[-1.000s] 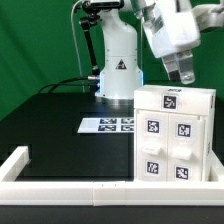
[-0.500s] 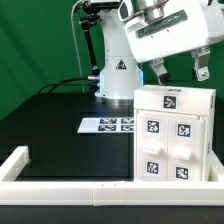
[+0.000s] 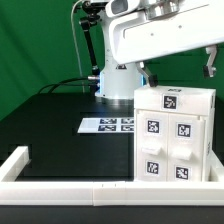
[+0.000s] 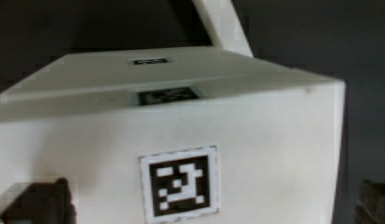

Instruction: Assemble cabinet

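Observation:
The cabinet (image 3: 175,135) is a large white box with black-and-white tags. It stands upright on the black table at the exterior view's right, with tagged drawer blocks in its front. My gripper (image 3: 180,72) hangs just above its top, open and empty. One finger (image 3: 150,72) is over the top's left edge and the other (image 3: 210,65) is near the right edge. In the wrist view the cabinet (image 4: 171,110) fills the picture with one tag close up. My gripper (image 4: 207,205) has its dark fingertips (image 4: 38,200) apart on either side of the body.
The marker board (image 3: 108,124) lies flat on the table left of the cabinet. A long white border rail (image 3: 60,185) runs along the table's front and left corner. The arm's white base (image 3: 118,70) stands behind, before a green backdrop.
The hand has turned from side-on to broadside over the cabinet's top. Its fingers now hang apart over both top edges.

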`<state>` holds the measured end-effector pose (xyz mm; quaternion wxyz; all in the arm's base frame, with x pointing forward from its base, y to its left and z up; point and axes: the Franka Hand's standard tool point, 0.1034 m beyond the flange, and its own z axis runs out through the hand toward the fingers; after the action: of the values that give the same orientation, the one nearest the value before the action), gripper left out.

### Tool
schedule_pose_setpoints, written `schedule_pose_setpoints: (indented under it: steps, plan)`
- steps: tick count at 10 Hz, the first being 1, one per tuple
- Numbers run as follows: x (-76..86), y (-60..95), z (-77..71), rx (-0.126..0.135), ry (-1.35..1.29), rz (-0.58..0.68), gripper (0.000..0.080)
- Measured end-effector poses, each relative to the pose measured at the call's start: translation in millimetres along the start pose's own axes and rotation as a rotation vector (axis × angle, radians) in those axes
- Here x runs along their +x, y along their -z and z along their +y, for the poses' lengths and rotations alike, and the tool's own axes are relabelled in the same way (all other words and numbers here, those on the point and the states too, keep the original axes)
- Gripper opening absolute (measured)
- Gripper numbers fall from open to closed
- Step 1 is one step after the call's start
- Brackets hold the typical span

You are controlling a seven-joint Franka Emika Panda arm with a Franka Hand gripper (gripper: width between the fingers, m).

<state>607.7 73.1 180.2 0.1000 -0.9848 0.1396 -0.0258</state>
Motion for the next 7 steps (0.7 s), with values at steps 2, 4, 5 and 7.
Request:
schedule_pose_setpoints:
  steps: [2, 4, 5, 7]
  plan:
    - [0.6, 0.6, -0.4, -0.026, 0.187, -0.005, 0.0797]
    - [0.9, 0.4, 0.8, -0.027, 0.318, -0.008, 0.0797]
    - [0.9, -0.2, 1.7, -0.035, 0.434, -0.010, 0.0797]
    - [-1.0, -4.1, 1.5, -0.058, 0.680, -0.025, 0.0797]
